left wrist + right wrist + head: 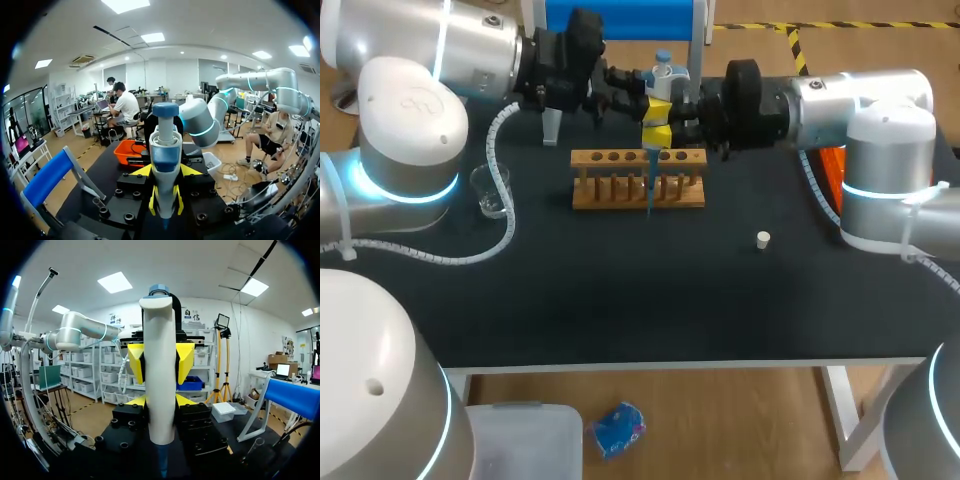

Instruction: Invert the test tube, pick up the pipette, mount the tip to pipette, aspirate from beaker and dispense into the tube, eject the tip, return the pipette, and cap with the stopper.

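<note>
The pipette [662, 75] stands upright over the wooden tube rack [638, 178], and its blue tip [648, 195] reaches down in front of the rack's middle holes. My left gripper [653, 106] comes in from the left, my right gripper [661, 133] from the right, and both meet at the pipette's body. In the left wrist view the pipette [165, 150] sits clamped between my left gripper's [165, 199] yellow tips. My right gripper [160, 402] is shut on the white body of the pipette [160, 365]. A glass beaker [491, 190] stands left of the rack. The white stopper [763, 239] lies to the right.
The black table [620, 300] stretches from the rack to the front edge. My left arm's white cable hose [470, 255] hangs in the air over the table near the beaker.
</note>
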`<state>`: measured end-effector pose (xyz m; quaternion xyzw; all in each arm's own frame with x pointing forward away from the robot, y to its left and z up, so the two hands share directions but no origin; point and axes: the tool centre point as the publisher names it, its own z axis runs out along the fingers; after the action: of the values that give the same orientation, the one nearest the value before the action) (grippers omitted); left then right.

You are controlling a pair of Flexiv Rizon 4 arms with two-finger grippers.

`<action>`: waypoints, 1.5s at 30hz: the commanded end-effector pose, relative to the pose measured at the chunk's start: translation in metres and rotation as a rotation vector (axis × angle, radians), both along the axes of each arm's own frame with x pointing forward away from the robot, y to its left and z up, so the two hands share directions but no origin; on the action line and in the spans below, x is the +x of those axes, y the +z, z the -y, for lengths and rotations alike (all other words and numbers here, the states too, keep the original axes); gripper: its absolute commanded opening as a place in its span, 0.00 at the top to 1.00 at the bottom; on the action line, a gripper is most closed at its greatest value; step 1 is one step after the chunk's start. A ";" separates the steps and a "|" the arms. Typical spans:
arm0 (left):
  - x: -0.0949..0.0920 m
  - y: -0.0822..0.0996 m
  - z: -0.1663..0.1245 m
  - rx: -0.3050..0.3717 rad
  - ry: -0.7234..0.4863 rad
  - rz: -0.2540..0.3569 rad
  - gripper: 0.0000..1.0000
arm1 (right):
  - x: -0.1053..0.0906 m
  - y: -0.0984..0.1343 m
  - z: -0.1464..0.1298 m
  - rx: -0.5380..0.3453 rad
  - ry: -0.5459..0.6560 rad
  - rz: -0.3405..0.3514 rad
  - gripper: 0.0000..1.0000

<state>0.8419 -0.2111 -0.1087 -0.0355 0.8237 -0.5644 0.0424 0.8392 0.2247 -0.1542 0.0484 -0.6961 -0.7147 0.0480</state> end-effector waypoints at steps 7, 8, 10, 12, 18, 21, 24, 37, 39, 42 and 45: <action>-0.002 0.001 0.000 -0.001 -0.004 0.000 0.00 | 0.002 0.001 0.003 -0.002 0.002 -0.001 1.00; -0.002 0.001 0.000 -0.001 -0.004 0.000 0.00 | 0.003 0.001 0.004 -0.004 0.002 0.000 1.00; -0.002 0.001 0.000 -0.001 -0.004 0.000 0.00 | 0.004 0.002 0.007 -0.011 0.002 0.003 1.00; -0.002 0.001 0.000 -0.001 -0.004 0.000 0.00 | 0.006 0.002 0.011 -0.020 -0.001 0.008 1.00; -0.002 0.001 0.000 -0.001 -0.004 0.000 0.00 | 0.016 0.007 0.034 -0.053 -0.016 0.028 1.00; -0.002 0.001 0.000 -0.001 -0.004 0.000 0.00 | 0.021 0.009 0.048 -0.064 -0.030 0.038 1.00; -0.002 0.001 0.000 -0.001 -0.004 0.000 0.00 | 0.027 0.010 0.063 -0.063 -0.045 0.039 1.00; -0.002 0.001 0.000 -0.001 -0.004 0.000 0.00 | 0.040 0.012 0.109 -0.072 -0.029 0.071 1.00; -0.002 0.001 0.000 -0.001 -0.004 0.000 0.00 | 0.042 0.011 0.116 -0.068 -0.023 0.073 1.00; -0.002 0.001 0.000 -0.001 -0.004 0.000 0.00 | 0.045 0.011 0.124 -0.060 -0.015 0.074 1.00; -0.002 0.001 0.000 -0.001 -0.004 0.000 0.00 | 0.046 0.011 0.126 -0.058 -0.015 0.076 1.00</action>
<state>0.8400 -0.2120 -0.1080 -0.0347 0.8235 -0.5647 0.0419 0.8825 0.1015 -0.1429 0.0650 -0.7186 -0.6922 0.0140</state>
